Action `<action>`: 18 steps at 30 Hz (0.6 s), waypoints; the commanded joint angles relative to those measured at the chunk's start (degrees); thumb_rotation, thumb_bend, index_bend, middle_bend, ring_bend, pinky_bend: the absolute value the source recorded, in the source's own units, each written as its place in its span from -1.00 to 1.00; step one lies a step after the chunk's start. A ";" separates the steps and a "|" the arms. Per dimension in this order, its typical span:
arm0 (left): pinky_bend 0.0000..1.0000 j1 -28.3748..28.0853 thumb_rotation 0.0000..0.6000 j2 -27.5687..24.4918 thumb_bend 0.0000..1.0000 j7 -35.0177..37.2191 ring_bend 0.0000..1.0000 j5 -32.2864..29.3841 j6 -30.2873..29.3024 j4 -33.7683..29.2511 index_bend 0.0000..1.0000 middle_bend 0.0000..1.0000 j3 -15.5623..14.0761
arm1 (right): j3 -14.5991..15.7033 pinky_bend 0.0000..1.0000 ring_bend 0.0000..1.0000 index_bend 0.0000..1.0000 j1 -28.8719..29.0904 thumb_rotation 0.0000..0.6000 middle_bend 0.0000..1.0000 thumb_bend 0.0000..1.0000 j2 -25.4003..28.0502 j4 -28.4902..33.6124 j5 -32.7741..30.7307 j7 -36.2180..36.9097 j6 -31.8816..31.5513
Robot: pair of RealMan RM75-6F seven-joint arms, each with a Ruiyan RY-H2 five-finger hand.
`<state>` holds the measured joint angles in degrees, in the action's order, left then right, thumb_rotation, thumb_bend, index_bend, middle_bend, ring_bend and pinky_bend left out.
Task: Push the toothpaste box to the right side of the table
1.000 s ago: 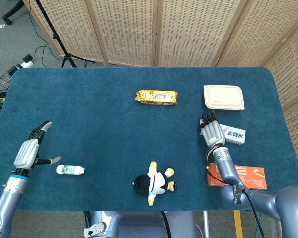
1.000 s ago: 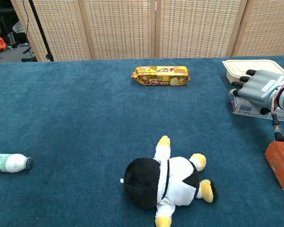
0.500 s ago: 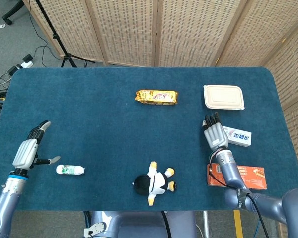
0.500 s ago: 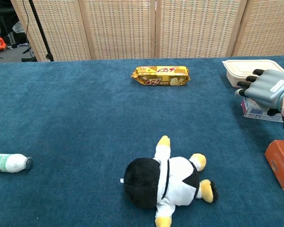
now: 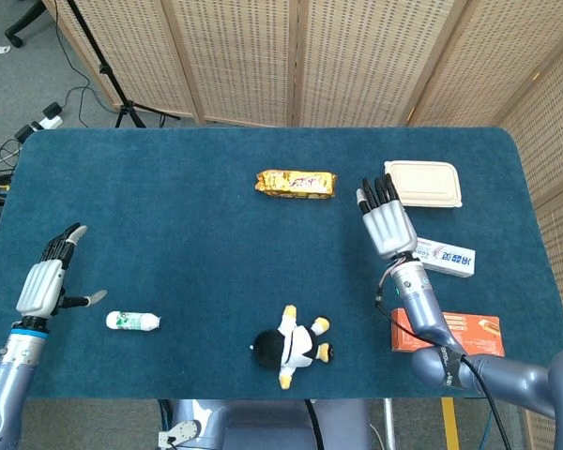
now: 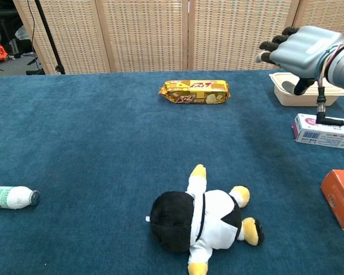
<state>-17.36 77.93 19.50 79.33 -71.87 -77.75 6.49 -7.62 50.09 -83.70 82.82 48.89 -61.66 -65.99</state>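
The white toothpaste box (image 5: pixel 446 257) (image 6: pixel 325 131) lies flat on the blue table near the right edge, just in front of the beige container. My right hand (image 5: pixel 387 218) (image 6: pixel 301 48) hovers above the table, left of and above the box, fingers spread and holding nothing. It does not touch the box. My left hand (image 5: pixel 45 279) is open at the far left edge of the table, away from the box and out of the chest view.
A beige lidded container (image 5: pixel 423 183) sits behind the box and an orange carton (image 5: pixel 448 334) in front of it. A gold snack pack (image 5: pixel 296 183) lies mid-table, a plush penguin (image 5: pixel 293 345) at the front, a small bottle (image 5: pixel 133 322) at the left.
The right hand pushed the box a little to the right, then lifted off it and rose up and leftward. The left hand shifted slightly.
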 commanded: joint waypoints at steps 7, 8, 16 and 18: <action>-1.00 0.69 1.00 1.43 -1.00 -4.05 -1.00 0.47 -3.07 1.30 -1.00 -1.00 0.38 | 1.71 -1.00 -1.00 -0.80 -12.31 1.00 -1.00 -0.98 3.83 1.84 9.70 25.78 -8.34; -1.00 0.78 1.00 1.60 -1.00 -4.62 -1.00 0.48 -3.46 1.44 -1.00 -1.00 0.44 | 1.98 -1.00 -1.00 -0.80 -13.42 1.00 -1.00 -1.00 4.02 1.71 10.24 28.15 -8.79; -1.00 2.46 1.00 2.99 -1.00 -12.45 -1.00 1.53 -8.40 1.17 -1.00 -1.00 0.05 | 5.48 -1.00 -1.00 -0.80 -26.28 1.00 -1.00 -1.00 6.46 -2.35 18.71 54.51 -16.75; -1.00 2.93 1.00 3.00 -1.00 -13.64 -1.00 1.98 -9.38 0.51 -1.00 -1.00 -0.23 | 5.97 -1.00 -1.00 -0.80 -28.18 1.00 -1.00 -1.00 6.96 -3.24 20.19 57.68 -17.94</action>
<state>-15.01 80.73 6.81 80.79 -80.39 -76.64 6.57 -3.76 28.26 -78.54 81.88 64.38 -12.33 -79.41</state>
